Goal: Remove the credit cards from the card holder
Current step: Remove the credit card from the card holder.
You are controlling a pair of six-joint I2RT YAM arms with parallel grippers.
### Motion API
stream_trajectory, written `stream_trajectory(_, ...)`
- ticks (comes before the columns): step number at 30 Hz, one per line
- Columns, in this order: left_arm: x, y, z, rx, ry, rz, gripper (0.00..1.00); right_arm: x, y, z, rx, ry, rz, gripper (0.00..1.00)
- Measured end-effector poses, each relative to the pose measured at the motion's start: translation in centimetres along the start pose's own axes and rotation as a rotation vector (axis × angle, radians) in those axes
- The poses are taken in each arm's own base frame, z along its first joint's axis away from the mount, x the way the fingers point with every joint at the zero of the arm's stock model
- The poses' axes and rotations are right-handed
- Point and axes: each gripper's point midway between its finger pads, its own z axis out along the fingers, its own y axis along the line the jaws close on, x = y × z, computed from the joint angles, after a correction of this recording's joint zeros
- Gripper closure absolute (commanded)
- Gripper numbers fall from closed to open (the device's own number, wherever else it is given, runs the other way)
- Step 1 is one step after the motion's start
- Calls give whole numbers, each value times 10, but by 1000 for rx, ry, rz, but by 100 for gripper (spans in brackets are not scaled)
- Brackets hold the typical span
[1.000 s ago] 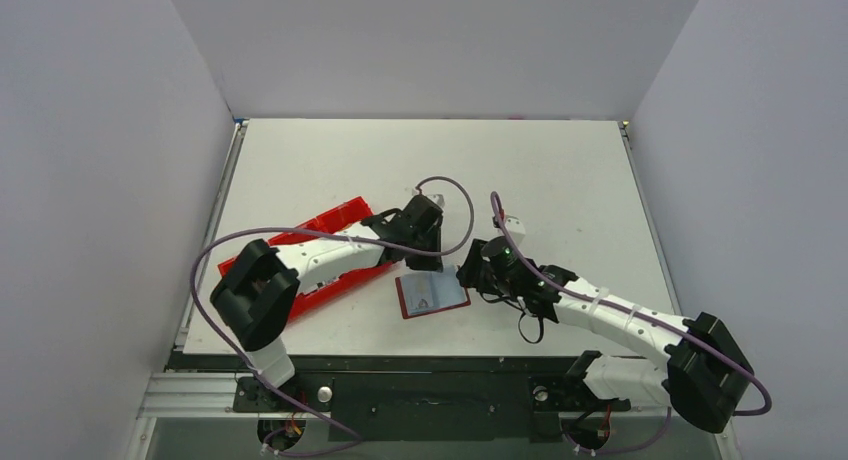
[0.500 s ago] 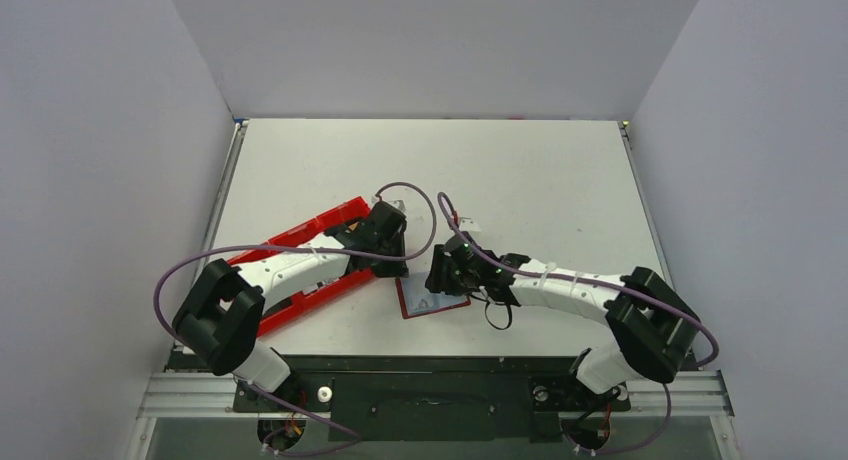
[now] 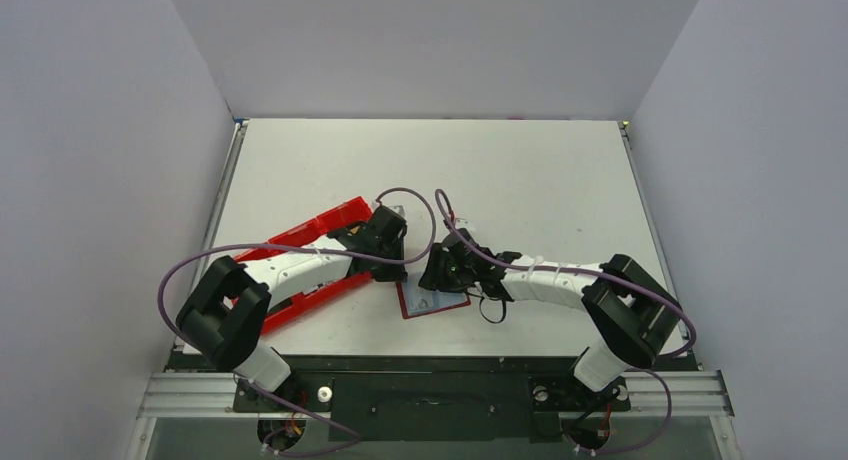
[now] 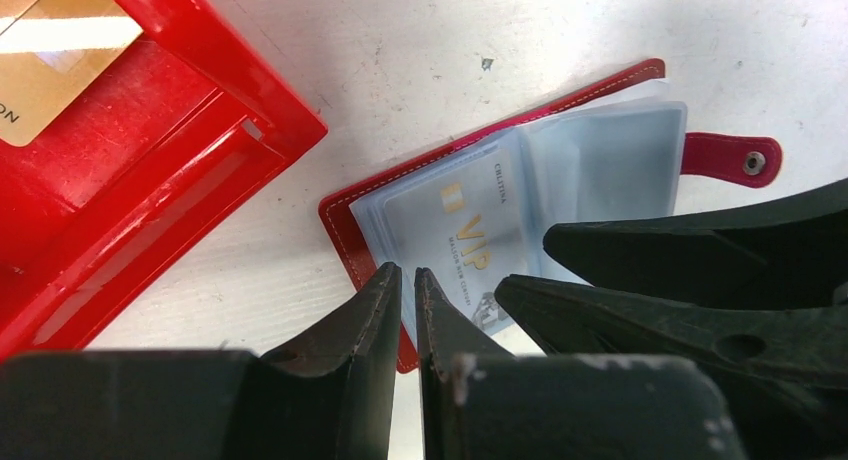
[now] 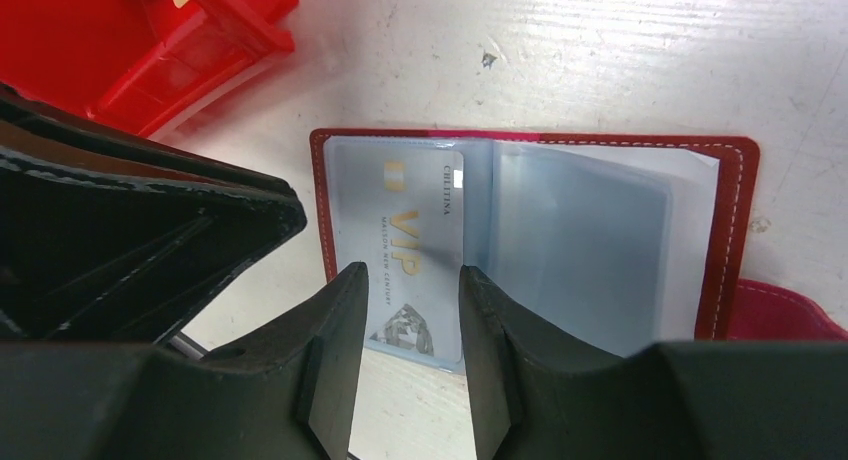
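**Right gripper**: jaws apart, narrower than a second ago, nothing clamped. It has swung in from beside the card holder and now hangs tilted over it, one finger either side of the silver card's nearest edge.

**Silver card**: marked VIP, directly beneath and ahead of the right gripper, inside a clear sleeve. Not yet drawn out.

**Card holder**: lies open on the bench under both grippers. The sleeve to one side of the right gripper looks empty, and the strap tab sits beyond it.

**Left gripper**: fingers together but for a thin slit, holding nothing. It has come round to the holder's red edge. Whether it touches cannot be told.

**Red tray**: beside the left gripper, apart from the holder, with a gold card inside.

**Assessment**: the approach looks finished. The likely next step is a pinch on the silver card while the left gripper steadies the holder.
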Motion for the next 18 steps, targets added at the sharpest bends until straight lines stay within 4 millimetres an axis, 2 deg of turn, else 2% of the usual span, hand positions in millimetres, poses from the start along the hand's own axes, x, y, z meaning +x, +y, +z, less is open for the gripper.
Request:
stream_trajectory(12,17,-2,16,-8,60,16,92,6,-12,7,-13,9,44,65)
stream_trajectory(18,19,-4,20,0,66,15,92,7,-12,9,-36,10,64,66)
